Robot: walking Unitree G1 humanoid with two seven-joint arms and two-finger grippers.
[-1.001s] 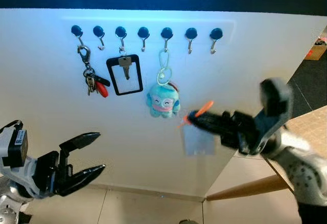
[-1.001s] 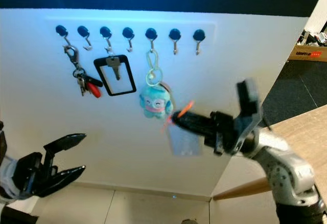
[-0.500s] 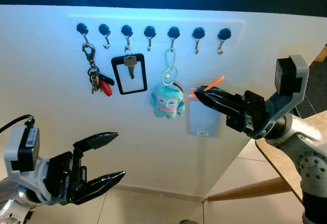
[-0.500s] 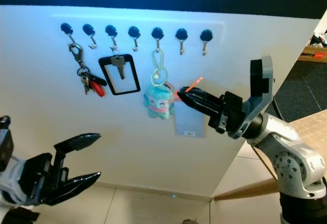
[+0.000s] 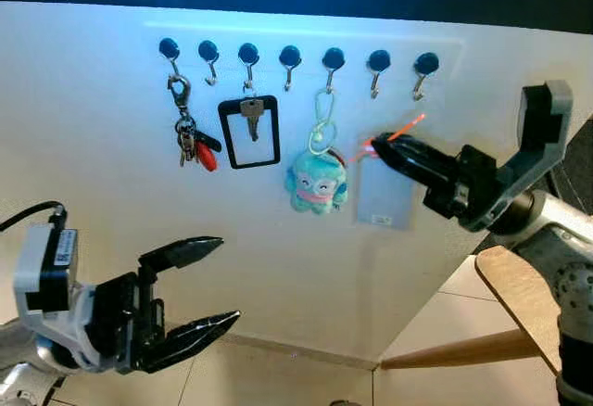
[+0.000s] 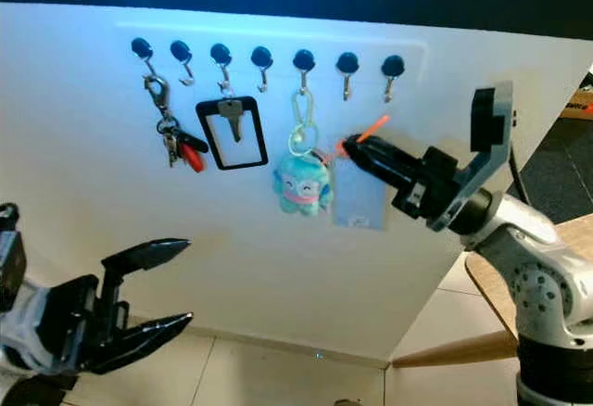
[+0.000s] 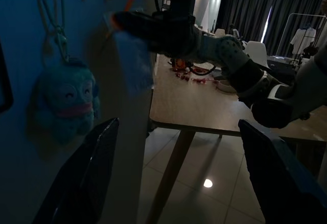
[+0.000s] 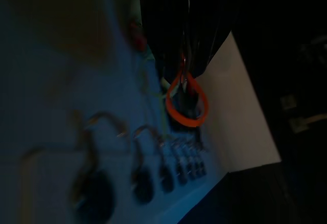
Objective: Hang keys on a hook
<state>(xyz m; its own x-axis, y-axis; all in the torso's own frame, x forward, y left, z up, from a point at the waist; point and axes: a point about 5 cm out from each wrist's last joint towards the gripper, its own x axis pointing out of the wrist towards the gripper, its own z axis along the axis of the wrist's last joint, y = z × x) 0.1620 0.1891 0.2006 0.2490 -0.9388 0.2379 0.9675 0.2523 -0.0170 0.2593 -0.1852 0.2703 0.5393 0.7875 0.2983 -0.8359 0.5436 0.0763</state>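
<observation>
Right gripper (image 5: 382, 144) has risen toward the row of black-knobbed metal hooks (image 5: 374, 65), carrying its tag higher than a second ago.

On the white board (image 5: 93, 165), the fingers pinch a thin orange loop (image 8: 187, 103) with a pale translucent card tag (image 5: 384, 196) hanging below: probably light and floppy, best held by the loop. Left gripper (image 5: 199, 285) hangs low, fingers spread wide.

White wall panel (image 5: 111, 202) carries a row of seven dark-knobbed hooks (image 5: 289, 57): key bunch with red fob (image 5: 190, 142) on first, black frame with key (image 5: 249, 132) on third, teal plush (image 5: 318, 183) on fifth.
</observation>
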